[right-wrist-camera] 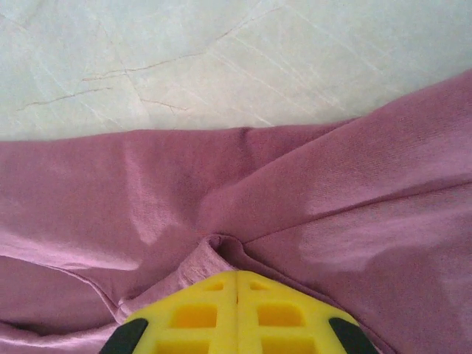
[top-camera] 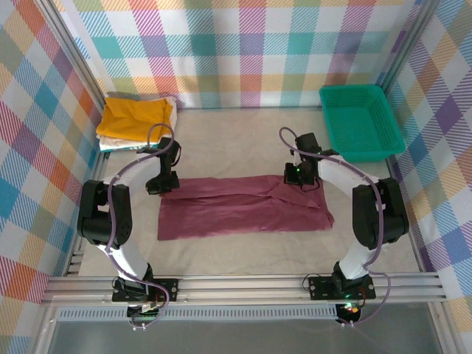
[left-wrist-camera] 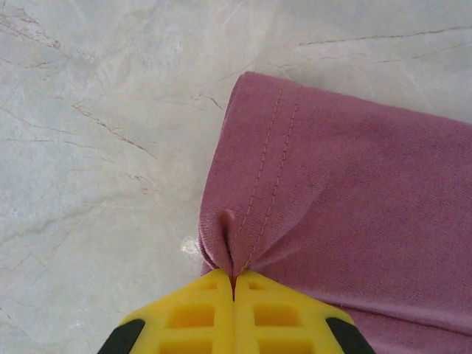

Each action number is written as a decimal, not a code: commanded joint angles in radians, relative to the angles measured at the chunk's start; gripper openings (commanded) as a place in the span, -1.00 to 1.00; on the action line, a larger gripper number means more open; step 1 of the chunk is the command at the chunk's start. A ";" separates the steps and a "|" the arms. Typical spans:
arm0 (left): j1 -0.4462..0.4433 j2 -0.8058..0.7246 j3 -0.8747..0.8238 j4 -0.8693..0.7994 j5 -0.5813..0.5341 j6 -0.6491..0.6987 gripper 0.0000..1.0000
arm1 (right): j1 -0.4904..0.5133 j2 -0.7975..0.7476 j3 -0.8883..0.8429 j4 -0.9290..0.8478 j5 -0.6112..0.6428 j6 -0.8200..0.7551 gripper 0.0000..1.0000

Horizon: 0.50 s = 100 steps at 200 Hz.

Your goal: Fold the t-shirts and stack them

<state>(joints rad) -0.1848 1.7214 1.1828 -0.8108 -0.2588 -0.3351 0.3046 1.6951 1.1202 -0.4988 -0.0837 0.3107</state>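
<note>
Maroon t-shirt (top-camera: 243, 206) lies spread as a long, wrinkled band across the middle of the pale table (top-camera: 236, 144), between the two arms. At the far left corner, well apart from it, a folded mustard-yellow shirt (top-camera: 136, 116) rests on a white shirt (top-camera: 116, 143). A teal mesh basket (top-camera: 361, 122) stands at the far right corner. The left gripper (left-wrist-camera: 234, 279) is pressed together, pinching the stitched hem at the band's far left corner. The right gripper (right-wrist-camera: 237, 274) is likewise pressed together, pinching a puckered fold on the far edge near the right end.
</note>
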 commanded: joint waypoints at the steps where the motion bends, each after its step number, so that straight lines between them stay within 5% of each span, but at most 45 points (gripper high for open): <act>1: 0.021 -0.002 -0.002 -0.025 -0.048 0.018 -1.00 | 0.003 -0.004 0.021 -0.023 -0.031 -0.001 -0.85; 16: 0.024 0.020 -0.005 -0.016 -0.054 0.015 -1.00 | 0.004 0.030 0.042 -0.035 -0.039 -0.007 -0.29; 66: 0.024 0.044 0.001 -0.002 -0.046 0.021 -1.00 | 0.022 0.120 0.085 -0.047 -0.036 -0.035 -0.10; 100: 0.023 0.054 0.000 0.004 -0.028 0.019 -1.00 | 0.044 0.151 0.110 -0.058 -0.023 -0.045 -0.20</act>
<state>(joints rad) -0.1692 1.7588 1.1828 -0.8085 -0.2817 -0.3244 0.3309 1.8278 1.1912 -0.5251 -0.1024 0.2909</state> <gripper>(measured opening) 0.052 0.432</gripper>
